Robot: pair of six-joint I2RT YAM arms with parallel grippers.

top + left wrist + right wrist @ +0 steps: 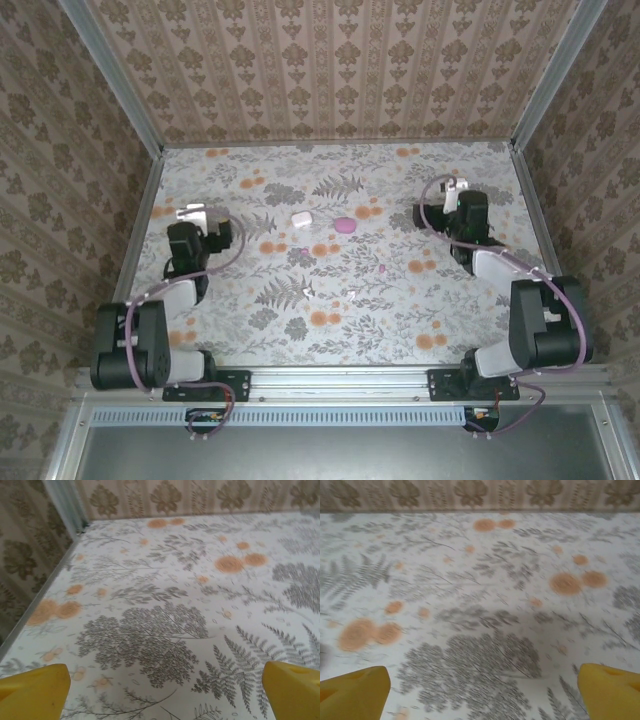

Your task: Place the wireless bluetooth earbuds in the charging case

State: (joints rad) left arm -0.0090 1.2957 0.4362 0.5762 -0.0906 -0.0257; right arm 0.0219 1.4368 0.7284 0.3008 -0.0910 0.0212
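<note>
From above, the white case (302, 217), the pink case (345, 225) and a tiny pink earbud (380, 268) lie mid-way on the counter (450, 330), likely so both arms can reach. In the left wrist view the left pincer (162, 690) is wide, holding nothing; in the right wrist view the right pincer (481, 692) is wide and empty too, ready to grab.

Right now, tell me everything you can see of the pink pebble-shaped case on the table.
The magenta-pink pebble-shaped case is small, rounded and smooth, plastic by its look. It lies on the flower-printed table cover, beyond the middle, right of the white pebble-shaped case and apart from it. Nothing touches it but the cover. Its lid seam is too small to see.
</note>
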